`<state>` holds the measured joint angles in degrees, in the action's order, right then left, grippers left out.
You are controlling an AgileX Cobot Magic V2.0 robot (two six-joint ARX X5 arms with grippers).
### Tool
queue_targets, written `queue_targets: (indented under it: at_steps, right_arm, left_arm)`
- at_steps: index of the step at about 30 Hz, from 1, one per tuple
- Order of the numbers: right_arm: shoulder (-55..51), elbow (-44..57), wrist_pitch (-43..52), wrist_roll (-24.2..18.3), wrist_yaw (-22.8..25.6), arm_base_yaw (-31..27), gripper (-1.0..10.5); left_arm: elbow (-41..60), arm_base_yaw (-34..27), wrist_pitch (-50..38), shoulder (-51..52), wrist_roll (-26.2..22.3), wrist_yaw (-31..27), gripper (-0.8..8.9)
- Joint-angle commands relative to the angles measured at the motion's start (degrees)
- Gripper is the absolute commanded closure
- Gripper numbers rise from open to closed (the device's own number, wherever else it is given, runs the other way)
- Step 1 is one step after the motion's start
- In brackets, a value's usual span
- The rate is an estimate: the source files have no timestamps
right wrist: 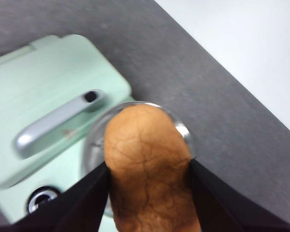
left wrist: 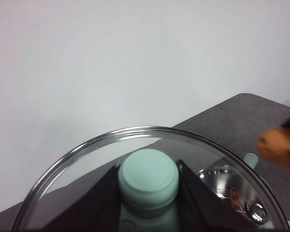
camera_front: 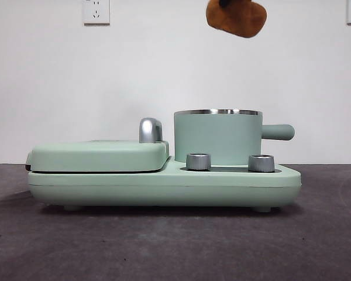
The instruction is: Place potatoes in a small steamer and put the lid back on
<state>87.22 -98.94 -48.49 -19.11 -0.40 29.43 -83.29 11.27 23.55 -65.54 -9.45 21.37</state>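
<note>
The orange-brown potato (camera_front: 236, 17) hangs at the top edge of the front view, high above the open mint-green steamer pot (camera_front: 217, 137). My right gripper (right wrist: 147, 193) is shut on the potato (right wrist: 147, 169), with the pot's steel rim (right wrist: 183, 131) showing right below it. My left gripper (left wrist: 148, 193) is shut on the green knob (left wrist: 148, 178) of the glass lid (left wrist: 87, 150) and holds it up away from the pot. The left wrist view also shows the potato (left wrist: 280, 146) and the pot's shiny inside (left wrist: 222, 176).
The pot stands on a mint-green appliance base (camera_front: 164, 186) with two steel dials (camera_front: 198, 161). A flat grill cover (camera_front: 99, 155) with a steel handle (camera_front: 150, 130) lies beside the pot. Dark table (camera_front: 175, 246), white wall behind.
</note>
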Motion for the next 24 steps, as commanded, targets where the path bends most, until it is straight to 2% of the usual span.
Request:
queue_targets:
  at_steps: [1,4,8,24]
  right_arm:
    - [5.64,-6.45,-2.14,1.03,-1.36,-1.09,7.2]
    - [10.4,-10.88,-4.07,1.86,-2.03,-2.36,7.2]
    - [15.32,-13.77,-4.24,3.28,-5.51,-3.69,7.2]
    - [26.69,-14.01,-1.95,3.48,-7.74,-4.57,7.2]
  left_arm:
    - [-1.51,0.0,-2.16,0.15,0.09,0.28,8.04]
    - [-1.51,0.0,-2.14,0.15,0.09,0.28,8.04]
    - [-1.51,0.0,-2.14,0.13,0.09,0.28,8.04]
    - [-1.51,0.0,-2.16,0.0,0.07,0.28,8.04]
